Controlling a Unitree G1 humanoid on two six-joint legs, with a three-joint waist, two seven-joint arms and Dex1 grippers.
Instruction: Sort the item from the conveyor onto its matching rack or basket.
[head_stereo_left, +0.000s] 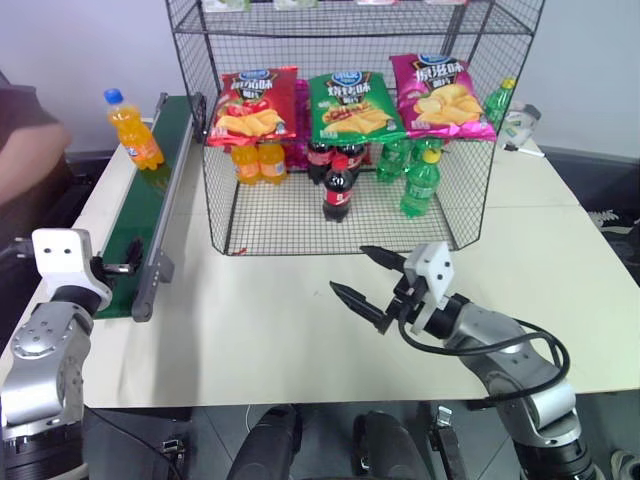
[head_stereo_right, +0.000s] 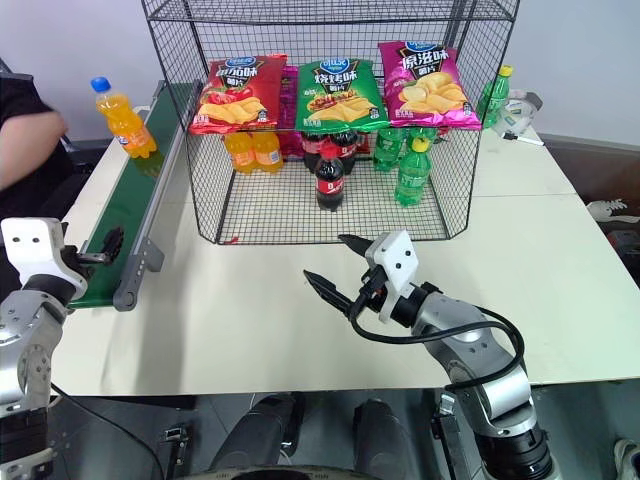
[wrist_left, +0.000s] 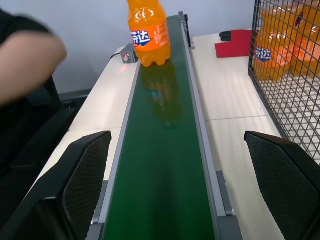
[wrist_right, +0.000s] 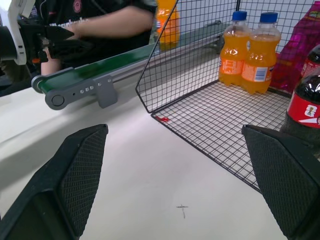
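- Orange soda in a small clear bottle (head_stereo_left: 131, 129) with a blue cap is standing upright on the dark-green conveyor (head_stereo_left: 140, 225), near its far end.
- Running along the left side of the pale worktop (head_stereo_left: 300, 330), the conveyor is lying just beside the black wire rack (head_stereo_left: 345, 215).
- Inside the rack, two matching orange bottles (wrist_right: 250, 54) are standing at the left of the bottom tier, with cola bottles (head_stereo_left: 338, 180) in the middle and green bottles (head_stereo_left: 415, 175) to the right; three crisp bags (head_stereo_left: 350, 105) are lying on the shelf above.
- At the near end of the conveyor, the left hand (wrist_left: 185, 190) is hovering with fingers (wrist_left: 82, 182) spread wide to either side of the belt, well short of the bottle.
- Over the worktop in front of the rack, the right hand (head_stereo_left: 365, 280) is hanging with fingers parted, holding nothing.
- A person's arm (wrist_left: 30, 62) is showing beyond the conveyor's left side.
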